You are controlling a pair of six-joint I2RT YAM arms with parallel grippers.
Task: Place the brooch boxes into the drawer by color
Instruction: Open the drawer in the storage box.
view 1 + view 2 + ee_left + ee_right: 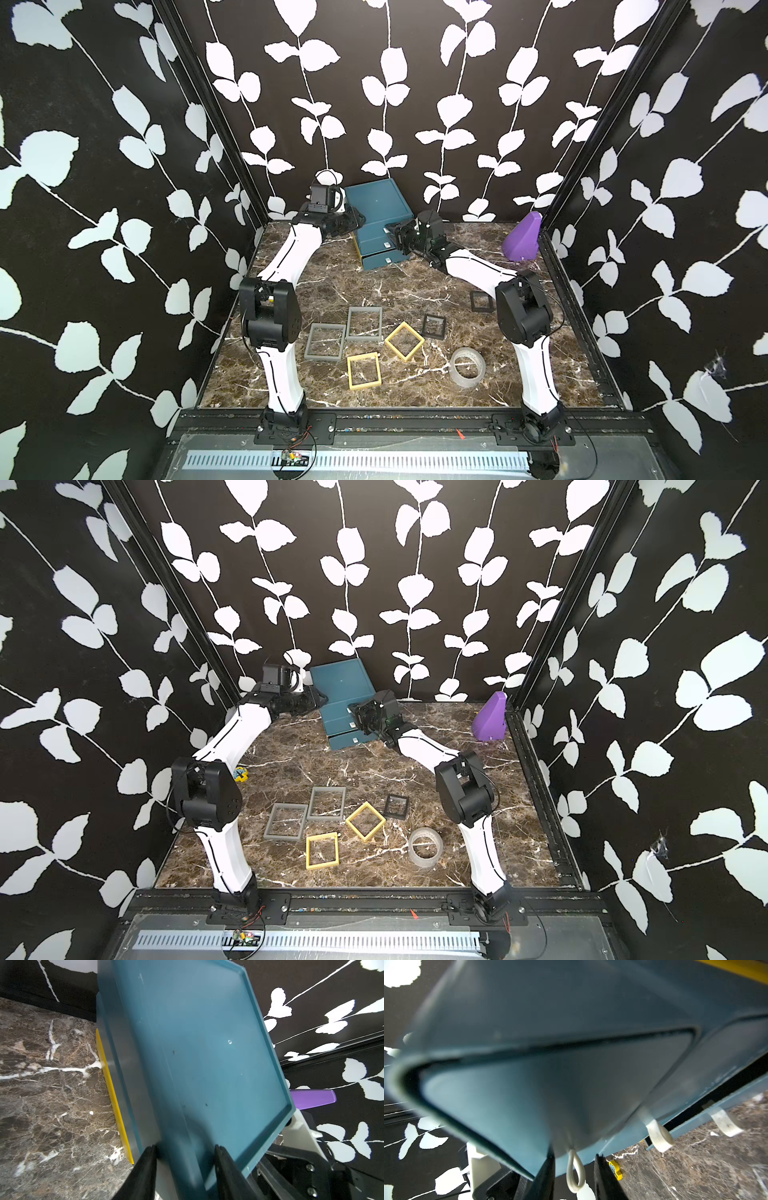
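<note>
Half-open left gripper [185,1148] is straddling the top edge of the teal drawer chest [207,1043], grip unclear. Part-open right gripper [574,1156] is bracketing the white loop pull [574,1172] between its fingers, not touching it.

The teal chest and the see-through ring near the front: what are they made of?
The teal chest looks like matte plastic: even colour, soft sheen, rounded drawer edges. The ring is probably a clear tape roll: glossy, see-through wall.

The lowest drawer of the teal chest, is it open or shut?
Slightly open: in both top views the lowest drawer juts forward past the two above it.
</note>
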